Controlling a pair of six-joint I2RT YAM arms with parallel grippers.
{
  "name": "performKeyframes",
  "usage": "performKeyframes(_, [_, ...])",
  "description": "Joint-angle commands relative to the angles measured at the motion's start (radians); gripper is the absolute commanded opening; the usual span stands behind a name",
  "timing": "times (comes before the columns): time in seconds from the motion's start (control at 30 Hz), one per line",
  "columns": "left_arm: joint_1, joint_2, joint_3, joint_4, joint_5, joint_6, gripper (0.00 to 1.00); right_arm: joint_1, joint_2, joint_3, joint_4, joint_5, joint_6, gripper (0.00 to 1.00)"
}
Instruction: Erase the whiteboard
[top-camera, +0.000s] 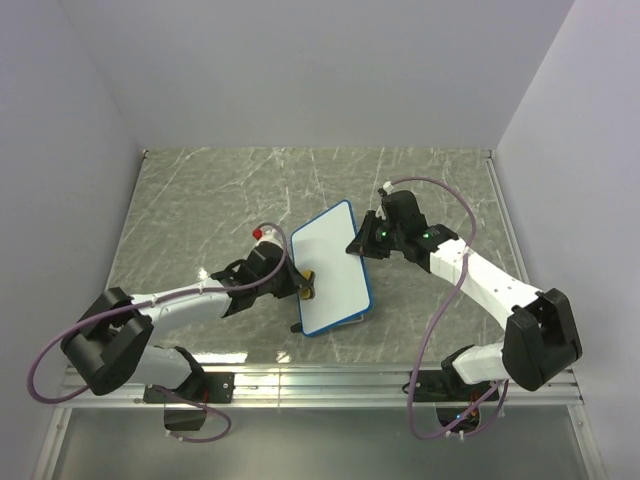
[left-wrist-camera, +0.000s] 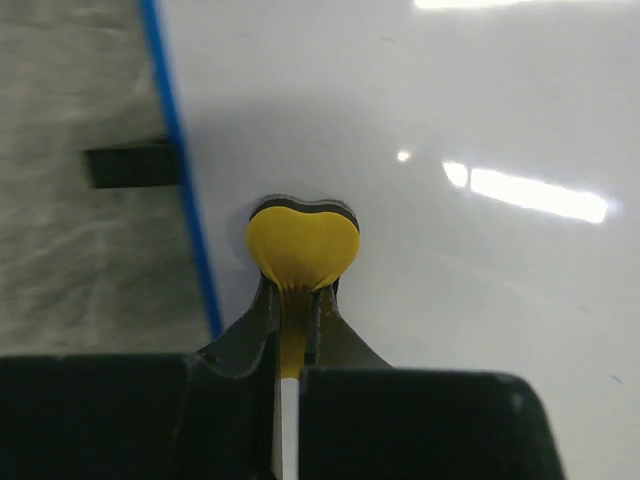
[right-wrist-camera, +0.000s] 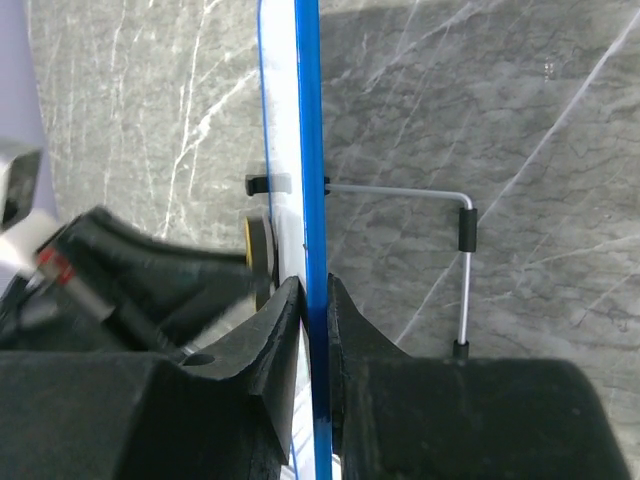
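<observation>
**Whiteboard clamped at one edge, eraser pressed to its face**

The whiteboard stood near the middle of the desk, between the two arms, its long side running away from the bases and skewed a little to the left. Its face showed plain white in the top view. In the left wrist view the surface was glossy, with bright streaks of reflected light across it. A thin blue frame with rounded corners ran around it. Seen edge-on from the right wrist, the board rose on edge from the desk. A bent wire stand with black sleeves reached out from its back. One black foot stuck out past the frame on the desk side.

The left tool was clenched on a yellow eraser. Its fingers pinched the narrow end, and the rounded head lay against the white face just inside the near long edge of the frame.

The right tool was clamped on the board's opposite long edge. Its two fingers were closed on either side of the blue frame.

The desk was grey, marbled with pale veins.
</observation>
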Motion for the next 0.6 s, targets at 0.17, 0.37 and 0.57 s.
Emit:
performKeyframes(0.17, [0.012,-0.071,0.087,-0.395,-0.123,0.102,0.00,0.049,-0.035,-0.029,-0.079,-0.029,0.013,0.00])
performKeyframes(0.37, [0.032,-0.177,0.313,-0.618,-0.233,0.173,0.00,0.049,-0.041,-0.038,-0.063,-0.015,0.019,0.00])
performKeyframes(0.57, [0.104,-0.166,0.333,-0.704,-0.278,0.236,0.00,0.049,-0.044,-0.050,-0.038,-0.006,0.028,0.00])
